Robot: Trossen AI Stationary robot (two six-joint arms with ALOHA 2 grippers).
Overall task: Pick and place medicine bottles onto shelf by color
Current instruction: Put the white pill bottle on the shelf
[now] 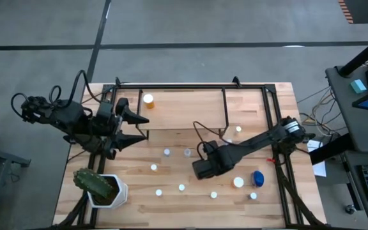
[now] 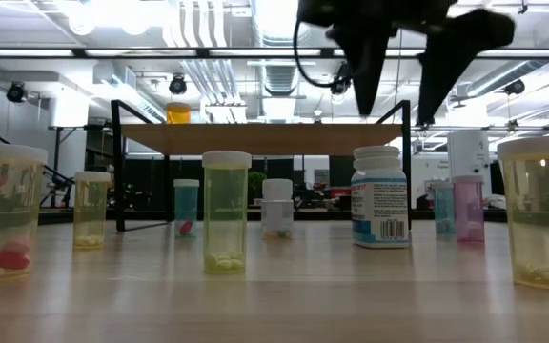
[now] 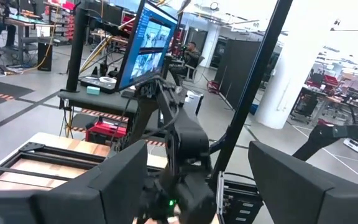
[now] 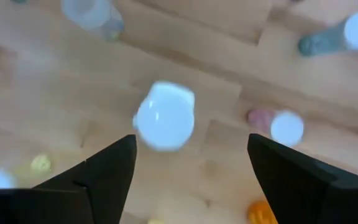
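Orange bottle (image 1: 148, 99) is the only one on the shelf (image 1: 190, 108) so far; you've got roughly ten more bottles standing scattered on the surface (image 1: 139, 204), plus a wide blue one (image 1: 258, 177) near the right edge. Right hand (image 4: 190, 163) hangs over the middle of that scatter, fingers spread wide, gripping nothing. In its wrist view a white-capped bottle (image 4: 164, 116) sits just ahead of the fingertips, slightly off-centre toward one finger (image 4: 107, 171).

Left hand (image 1: 136, 128) is parked at the left edge by the shelf, released, empty.

Risks, my read:
- drop straight down and that near finger likely clips the cap and tips the bottle;
- neighbours stand close, so a wide-open descent could knock one over;
- caps all look alike from above — confirm body colour before you commit.
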